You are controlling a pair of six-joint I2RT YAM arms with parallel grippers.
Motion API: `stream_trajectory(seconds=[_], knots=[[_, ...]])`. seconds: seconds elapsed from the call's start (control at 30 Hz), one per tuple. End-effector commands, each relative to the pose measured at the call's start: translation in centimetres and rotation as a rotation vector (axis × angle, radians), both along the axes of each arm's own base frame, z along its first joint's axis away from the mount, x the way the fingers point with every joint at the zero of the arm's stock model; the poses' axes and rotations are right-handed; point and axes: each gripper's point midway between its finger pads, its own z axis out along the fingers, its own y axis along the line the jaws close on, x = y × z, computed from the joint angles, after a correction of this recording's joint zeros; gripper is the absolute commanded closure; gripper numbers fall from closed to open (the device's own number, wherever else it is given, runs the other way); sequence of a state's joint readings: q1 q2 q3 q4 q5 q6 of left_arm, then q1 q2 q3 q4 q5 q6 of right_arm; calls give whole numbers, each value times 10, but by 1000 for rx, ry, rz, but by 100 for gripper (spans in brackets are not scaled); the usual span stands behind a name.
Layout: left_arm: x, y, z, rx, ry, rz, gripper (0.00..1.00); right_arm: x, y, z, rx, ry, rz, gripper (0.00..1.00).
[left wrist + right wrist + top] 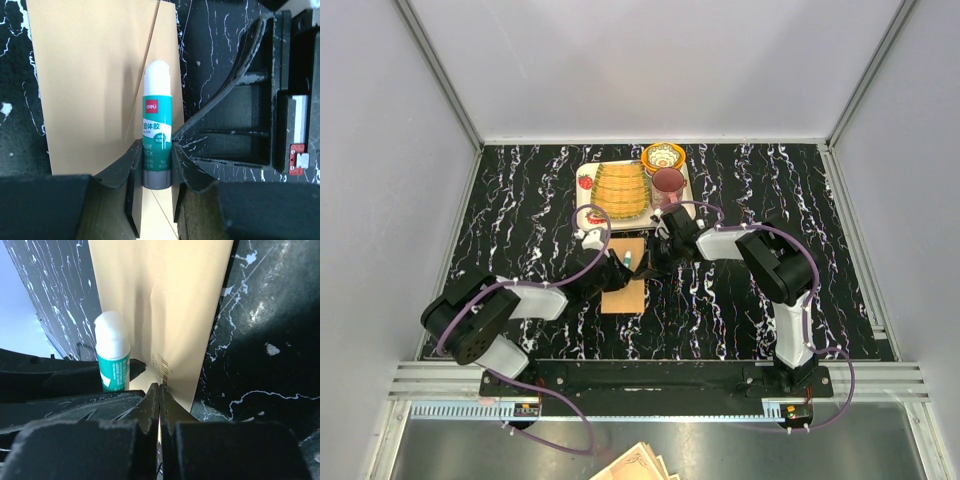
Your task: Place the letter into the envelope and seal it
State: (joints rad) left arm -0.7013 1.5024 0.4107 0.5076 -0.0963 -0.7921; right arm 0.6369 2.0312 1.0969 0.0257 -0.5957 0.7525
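Observation:
The orange-tan envelope [625,290] lies flat on the black marbled table between the two arms; it also shows in the left wrist view [95,75] and the right wrist view [175,300]. My left gripper [156,167] is shut on a green and white glue stick [157,135], cap end pointing out over the envelope. In the top view this gripper [620,268] and the glue stick [631,259] sit over the envelope's far half. My right gripper [160,390] is shut, its tips pinching the envelope's edge [650,262]. The letter is out of view.
A white tray [584,185] with a yellow striped item stands behind the envelope. A patterned bowl [663,157] and a purple cup [668,181] are at its right. An ornate-edged paper stack [635,465] lies below the arm bases.

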Motion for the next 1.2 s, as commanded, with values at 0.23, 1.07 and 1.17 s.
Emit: stream_trajectory(seconds=[0.23, 1.07, 1.17], knots=[[-3, 4, -23, -14, 115, 70, 100, -17, -14, 3, -33, 13, -2, 100], [-4, 1, -24, 3, 120, 57, 100, 93, -49, 7, -99, -234, -123, 100], [-4, 1, -24, 5, 119, 56, 100, 93, -42, 18, -61, -280, -108, 100]])
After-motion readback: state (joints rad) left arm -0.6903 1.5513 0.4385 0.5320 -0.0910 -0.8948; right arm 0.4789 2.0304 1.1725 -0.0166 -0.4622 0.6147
